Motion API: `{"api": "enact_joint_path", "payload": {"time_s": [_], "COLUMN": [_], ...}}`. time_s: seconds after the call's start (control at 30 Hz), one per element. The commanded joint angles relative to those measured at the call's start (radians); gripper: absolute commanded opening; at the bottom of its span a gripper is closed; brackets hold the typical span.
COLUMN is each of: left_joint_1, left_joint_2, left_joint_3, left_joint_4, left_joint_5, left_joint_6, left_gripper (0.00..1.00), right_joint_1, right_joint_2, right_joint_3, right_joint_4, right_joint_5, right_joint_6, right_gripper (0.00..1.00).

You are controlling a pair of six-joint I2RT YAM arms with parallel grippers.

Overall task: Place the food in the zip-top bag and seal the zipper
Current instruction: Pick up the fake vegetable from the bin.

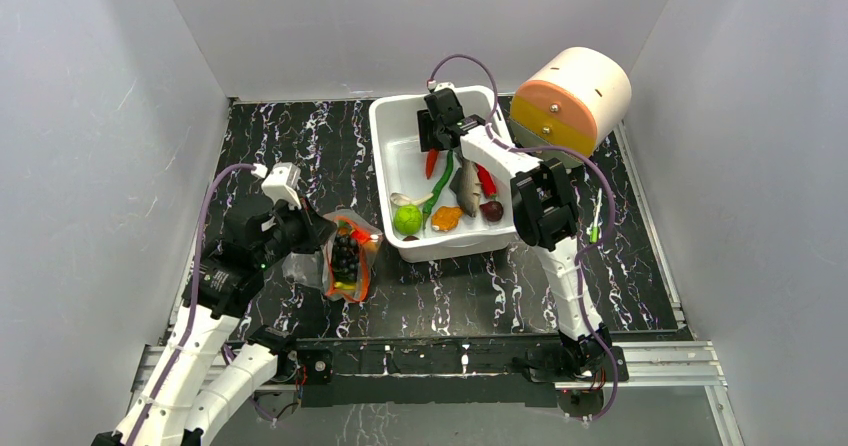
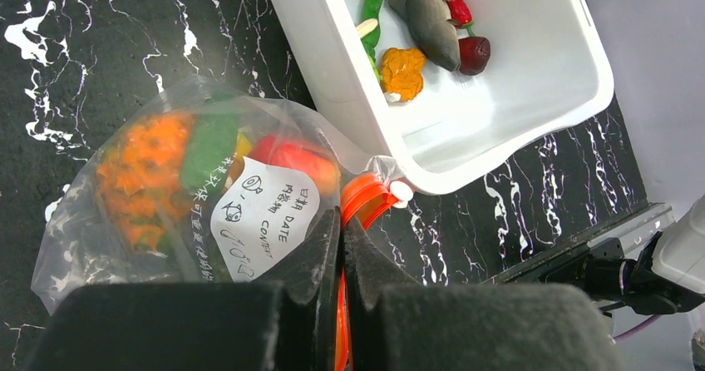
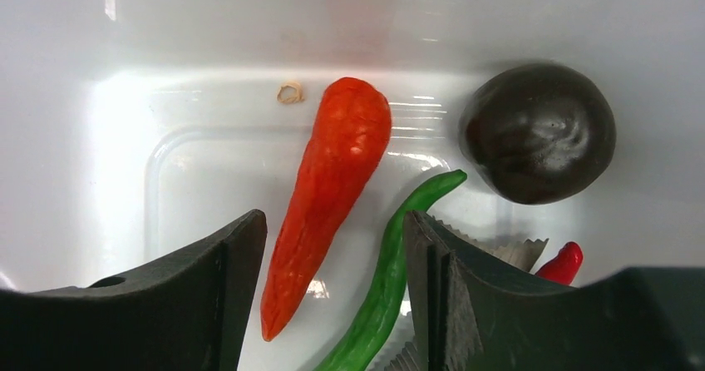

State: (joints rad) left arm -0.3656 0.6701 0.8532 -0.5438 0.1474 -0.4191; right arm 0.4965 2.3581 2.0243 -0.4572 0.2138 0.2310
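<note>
Left gripper (image 2: 341, 238): near left; jaws pressed together on the zipper (image 2: 366, 196), pinching the red-orange strip so the floppy mouth is kept up and steady.
Zip-top bag (image 2: 75, 221): near left on the black marbled table (image 2: 100, 46), just beside the near wall of the white bin (image 2: 332, 80); its mouth edge faces the bin, probably to keep transfers short.
Bag contents: knobbly orange piece (image 2: 137, 171), a green piece, a red fruit (image 2: 287, 153), and dark grapes (image 1: 345, 254), partly behind a white label (image 2: 266, 217).
Bin, near end: lime (image 1: 407, 219), lumpy orange piece (image 2: 402, 70), grey fish (image 2: 428, 17).
Right gripper (image 3: 332, 230): far end of the bin; fingers apart and empty, pointing down astride an orange-red tapered piece (image 3: 332, 155), apparently lined up for the next pick.
Neighbours: long green pod (image 3: 374, 288) at the right finger; dark round fruit (image 3: 539, 134) farther right, apart.
Task standing: bag partly loaded; food remains in the bin; sealing not yet done.
Far right: cream round container (image 1: 572, 96), not involved.
</note>
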Motion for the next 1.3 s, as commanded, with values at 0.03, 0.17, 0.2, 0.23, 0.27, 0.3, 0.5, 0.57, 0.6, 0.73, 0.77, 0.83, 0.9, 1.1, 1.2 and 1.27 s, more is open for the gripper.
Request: {"api": "enact_joint_path", "payload": {"time_s": [0.03, 0.17, 0.2, 0.23, 0.27, 0.3, 0.5, 0.57, 0.6, 0.73, 0.77, 0.83, 0.9, 1.1, 1.2, 1.27], "left_joint_1": [0.001, 0.001, 0.0, 0.001, 0.0, 0.0, 0.0, 0.001, 0.001, 0.0, 0.0, 0.001, 0.001, 0.001, 0.001, 0.001], "left_joint_2": [0.0, -0.006, 0.001, 0.004, 0.009, 0.011, -0.004, -0.006, -0.003, 0.005, 0.005, 0.001, -0.003, -0.013, -0.023, -0.03], "left_joint_3": [0.027, 0.025, 0.032, 0.036, 0.035, 0.031, 0.015, 0.015, 0.018, 0.028, 0.026, 0.02, 0.019, 0.036, 0.045, 0.048], "left_joint_4": [0.037, 0.046, 0.042, 0.039, 0.037, 0.035, 0.041, 0.038, 0.034, 0.026, 0.028, 0.035, 0.037, 0.009, -0.008, -0.011], "left_joint_5": [0.016, 0.02, 0.024, 0.024, 0.024, 0.024, 0.016, 0.017, 0.017, 0.016, 0.016, 0.018, 0.021, 0.025, 0.02, 0.026], "left_joint_6": [0.017, 0.013, 0.016, 0.02, 0.021, 0.021, 0.002, 0.002, 0.002, 0.005, 0.003, -0.004, -0.011, -0.019, -0.023, -0.033], "left_gripper": [0.0, 0.0, 0.0, 0.0, 0.0, 0.0, 0.0, 0.0, 0.0, 0.0, 0.0, 0.0, 0.0, 0.0, 0.0, 0.0], "right_joint_1": [-0.001, 0.004, 0.004, 0.004, 0.004, 0.004, 0.004, 0.005, 0.005, 0.005, 0.005, 0.005, 0.005, 0.004, 0.004, 0.005], "right_joint_2": [-0.045, -0.038, -0.037, -0.034, -0.031, -0.025, 0.055, 0.074, 0.076, 0.108, 0.117, 0.123, 0.119, 0.03, -0.036, -0.092], "right_joint_3": [-0.001, -0.009, -0.012, -0.014, -0.016, -0.015, 0.061, 0.068, 0.059, 0.068, 0.076, 0.08, 0.082, 0.025, 0.001, -0.029], "right_joint_4": [0.094, 0.106, 0.115, 0.122, 0.13, 0.14, 0.122, 0.123, 0.137, 0.154, 0.152, 0.15, 0.145, 0.167, 0.158, 0.157], "right_joint_5": [0.014, 0.037, 0.031, 0.028, 0.026, 0.024, 0.071, 0.147, 0.161, 0.135, 0.129, 0.123, 0.117, 0.079, 0.02, -0.012], "right_joint_6": [0.012, 0.003, -0.003, -0.006, -0.008, -0.007, 0.007, 0.011, 0.009, -0.006, -0.007, -0.013, -0.022, -0.04, -0.061, -0.07], "right_gripper": [0.58, 0.55, 0.55, 0.55, 0.55, 0.56, 0.55, 0.55, 0.55, 0.54, 0.52, 0.46, 0.38, 0.22, 0.19, 0.19]}}
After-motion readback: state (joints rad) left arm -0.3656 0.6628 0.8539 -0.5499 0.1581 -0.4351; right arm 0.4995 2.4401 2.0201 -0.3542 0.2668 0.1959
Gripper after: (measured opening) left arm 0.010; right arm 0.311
